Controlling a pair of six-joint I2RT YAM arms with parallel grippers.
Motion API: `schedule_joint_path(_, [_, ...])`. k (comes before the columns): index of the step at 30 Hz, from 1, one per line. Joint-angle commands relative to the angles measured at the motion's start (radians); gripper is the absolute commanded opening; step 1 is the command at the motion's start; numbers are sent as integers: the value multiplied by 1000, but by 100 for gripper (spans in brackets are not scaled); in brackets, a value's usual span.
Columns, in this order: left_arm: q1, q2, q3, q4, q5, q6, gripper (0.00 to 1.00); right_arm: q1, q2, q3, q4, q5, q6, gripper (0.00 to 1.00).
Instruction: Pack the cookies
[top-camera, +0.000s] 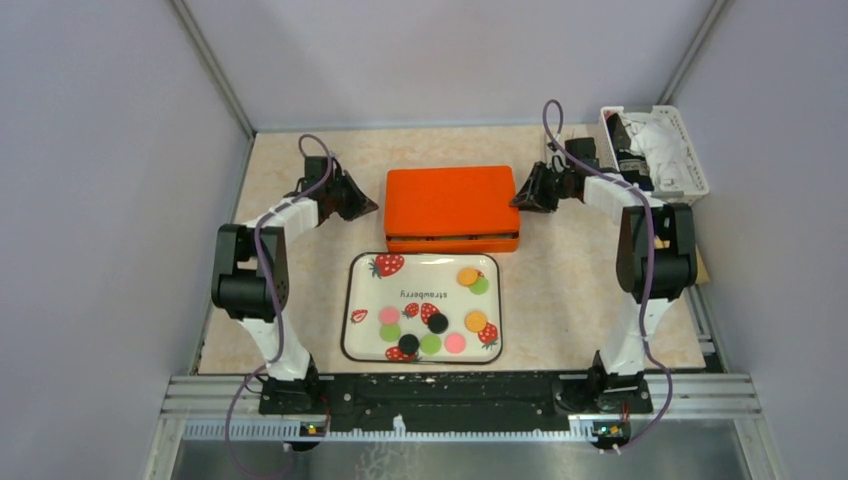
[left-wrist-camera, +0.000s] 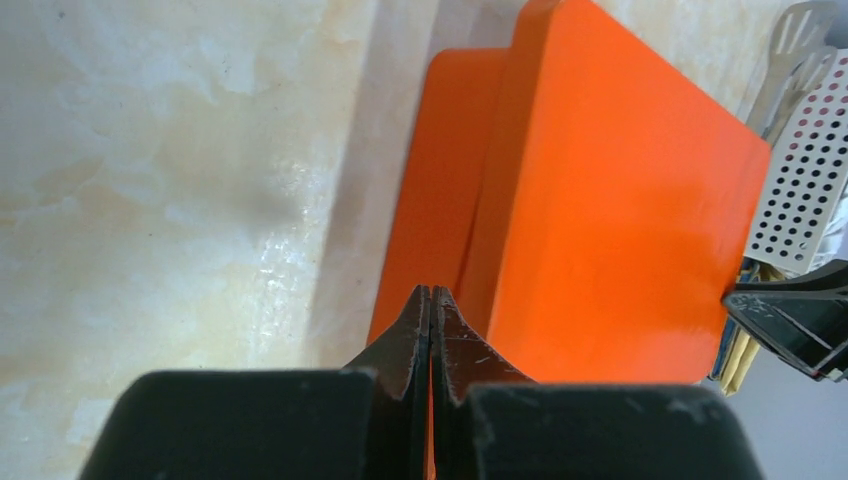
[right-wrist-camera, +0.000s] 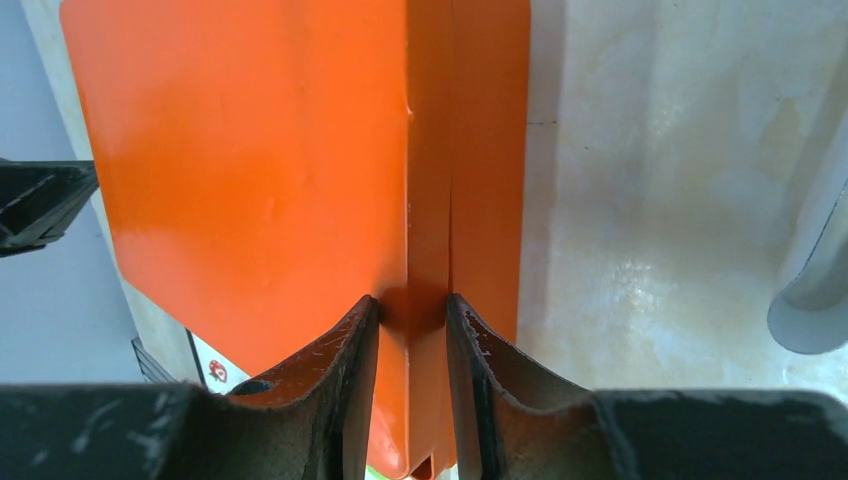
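While the cookies (top-camera: 437, 322) lie scattered on the strawberry-printed tray (top-camera: 372, 338) near the front of the counter (top-camera: 560, 290), the orange box (top-camera: 452, 205) sits slightly ajar just behind the tray. No cookie is on the box or on the bare counter. The left end effector (top-camera: 374, 208) is at the box's left end with its fingers pressed together, tips close to the seam under the lid. The right end effector (top-camera: 516, 200) is at the opposite end. Its fingers (right-wrist-camera: 365, 340) stand apart on either side of the seam there. A white basket (top-camera: 660, 150) stands in the far right corner.
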Motion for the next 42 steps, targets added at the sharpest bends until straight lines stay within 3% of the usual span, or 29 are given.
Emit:
schedule_joint_path(1, [2, 60, 37, 44, 40, -2, 0, 5, 31, 21, 55, -44, 4, 31])
schedule_joint_path(23, [2, 79, 45, 78, 139, -12, 0, 5, -11, -60, 278, -317, 145, 28])
schedule_joint_path(42, [2, 101, 36, 86, 169, -17, 0, 6, -109, -102, 347, -333, 184, 26])
